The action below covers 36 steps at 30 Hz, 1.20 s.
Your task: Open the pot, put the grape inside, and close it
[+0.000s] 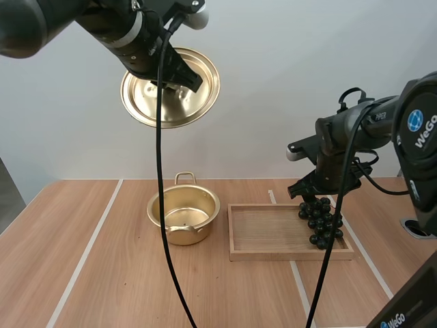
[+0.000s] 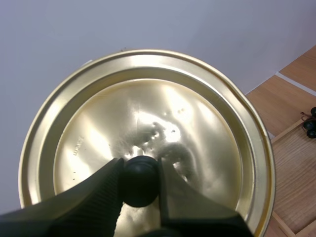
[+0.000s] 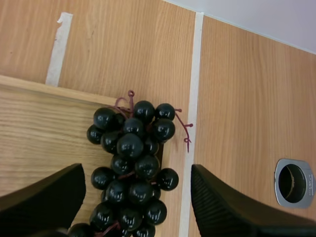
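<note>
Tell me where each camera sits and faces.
High view: behind and above the bases, looking forward and down at pot and tray; both arms show.
Left wrist view: on the left arm, facing the lid; left end effector shut on its knob.
Right wrist view: on the right arm, looking down at grapes; right end effector open above them.
Shared: high and right wrist views see grapes and tray.
</note>
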Each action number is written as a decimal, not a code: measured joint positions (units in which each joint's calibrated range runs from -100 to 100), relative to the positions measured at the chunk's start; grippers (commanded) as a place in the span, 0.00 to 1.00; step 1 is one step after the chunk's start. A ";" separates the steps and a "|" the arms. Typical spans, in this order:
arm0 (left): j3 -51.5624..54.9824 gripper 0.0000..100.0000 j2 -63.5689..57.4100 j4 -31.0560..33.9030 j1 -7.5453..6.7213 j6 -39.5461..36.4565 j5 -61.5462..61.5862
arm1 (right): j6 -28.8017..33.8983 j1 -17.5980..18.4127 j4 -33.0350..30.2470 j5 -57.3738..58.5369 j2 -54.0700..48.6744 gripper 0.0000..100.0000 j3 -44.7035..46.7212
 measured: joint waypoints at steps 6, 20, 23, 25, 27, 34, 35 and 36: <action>0.00 0.00 -0.24 0.00 0.00 0.00 0.00 | 0.09 0.00 0.36 0.09 3.71 1.00 -1.92; 0.00 0.00 -0.24 0.00 0.00 0.00 0.00 | 0.09 0.00 0.36 0.50 11.19 1.00 -3.94; 0.00 0.00 -0.24 0.00 0.00 0.10 0.00 | 0.09 0.00 0.36 0.69 12.02 1.00 -3.94; 0.00 0.00 -0.24 0.00 0.00 0.10 0.00 | 0.09 0.00 0.36 0.84 12.76 1.00 -3.94; 0.00 0.00 -0.24 0.00 0.00 0.10 0.00 | 0.09 0.00 0.36 0.84 13.74 1.00 -3.94; 0.00 0.00 -0.24 0.00 0.00 0.10 0.00 | 0.09 0.00 0.13 -0.20 15.55 1.00 -3.94; 0.00 0.00 -0.24 0.00 0.00 0.10 0.00 | 0.09 0.00 0.01 -0.20 15.70 1.00 -4.01; 0.00 0.00 -0.24 0.00 0.00 0.10 0.00 | 0.09 0.00 0.01 -0.65 15.82 1.00 -4.01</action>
